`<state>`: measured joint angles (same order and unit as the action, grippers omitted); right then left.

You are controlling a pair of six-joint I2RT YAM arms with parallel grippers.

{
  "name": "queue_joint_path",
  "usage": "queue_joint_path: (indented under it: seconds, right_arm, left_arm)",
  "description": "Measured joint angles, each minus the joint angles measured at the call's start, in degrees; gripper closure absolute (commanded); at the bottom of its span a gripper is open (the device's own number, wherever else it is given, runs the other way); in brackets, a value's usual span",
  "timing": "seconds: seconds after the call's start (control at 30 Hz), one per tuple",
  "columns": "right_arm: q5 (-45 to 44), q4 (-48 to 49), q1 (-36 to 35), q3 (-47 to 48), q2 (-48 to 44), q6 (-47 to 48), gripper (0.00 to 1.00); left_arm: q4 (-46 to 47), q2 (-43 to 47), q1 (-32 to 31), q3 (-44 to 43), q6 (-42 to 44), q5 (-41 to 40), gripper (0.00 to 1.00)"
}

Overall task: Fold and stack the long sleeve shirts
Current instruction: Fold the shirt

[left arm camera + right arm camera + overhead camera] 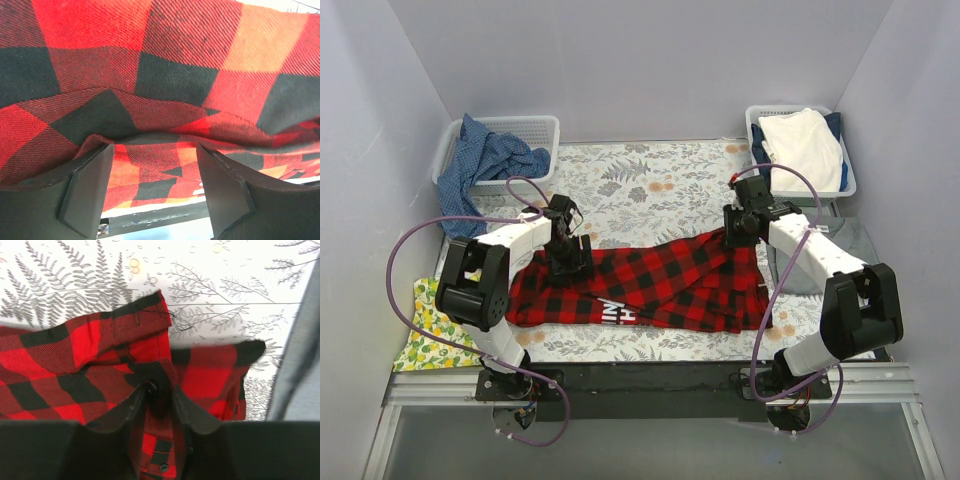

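Observation:
The red-and-black plaid flannel shirt [660,280] lies crumpled across the middle of the fern-print table cover [650,190], its white lettering near the front edge. My left gripper [566,250] is down on the shirt's left part. In the left wrist view its jaws [155,150] stand wide apart with a fold of plaid [165,75] lying across the tips. My right gripper [740,226] is at the shirt's upper right corner. In the right wrist view it [159,392] is slightly open at the buttoned edge of the plaid [125,355]. The grey shirt [855,245] lies flat at the right, partly under my right arm.
A white basket [542,128] at back left holds blue cloth [485,160]. A basket [756,120] at back right holds the cream-white and navy pile [805,145]. The yellow lemon-print cloth [420,335] lies at front left. Grey cloth shows at the right wrist view's right edge [300,370].

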<state>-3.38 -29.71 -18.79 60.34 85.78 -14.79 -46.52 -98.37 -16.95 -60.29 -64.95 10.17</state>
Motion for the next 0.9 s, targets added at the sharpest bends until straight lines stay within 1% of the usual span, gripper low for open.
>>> queue_joint_path:
  seconds: [0.1, 0.13, 0.3, 0.37, 0.4, 0.43, 0.47, 0.67, 0.77, 0.9]
  right_arm:
    - [-1.5, -0.8, 0.1, 0.0, -0.3, 0.7, 0.55]
    - [-1.9, -0.9, 0.1, 0.0, -0.3, 0.8, 0.55]
    - [-2.3, -0.6, 0.1, 0.0, 1.7, 1.6, 0.65]
    - [-1.6, -0.3, 0.2, 0.0, 3.2, 1.5, 0.75]
    - [-1.1, -0.3, 0.2, 0.0, 3.7, 1.7, 0.82]
    - [-0.6, -0.2, 0.2, 0.0, 4.1, 1.7, 0.96]
    - [-0.1, -0.2, 0.2, -0.1, 4.3, 1.7, 0.99]
    - [1.0, -0.2, 0.3, -0.1, 4.3, 1.5, 0.99]
    - [0.8, -1.3, 0.8, -0.1, 2.8, 1.5, 0.99]
    - [1.7, -4.3, 3.1, -0.1, -3.0, 1.7, 0.99]
  left_arm:
    - [0.3, 0.0, 0.0, 0.3, 0.0, 0.0, 0.34]
    - [0.3, 0.0, 0.0, 0.3, 0.0, 0.0, 0.34]
    - [0.8, 0.5, 0.1, 0.8, 0.0, 0.0, 0.34]
    - [1.0, 0.7, 0.1, 1.0, 0.0, 0.0, 0.34]
    - [1.0, 0.7, 0.1, 1.0, 0.0, 0.0, 0.34]
    - [1.0, 0.7, 0.1, 1.0, 0.0, 0.0, 0.34]
    - [1.0, 0.7, 0.1, 1.0, 0.0, 0.0, 0.34]
    - [1.0, 0.7, 0.1, 1.1, 0.0, 0.0, 0.35]
    - [1.1, 0.8, 0.1, 1.2, 0.0, -0.1, 0.38]
    - [1.3, 1.0, 0.3, 1.6, 0.1, -0.6, 0.44]
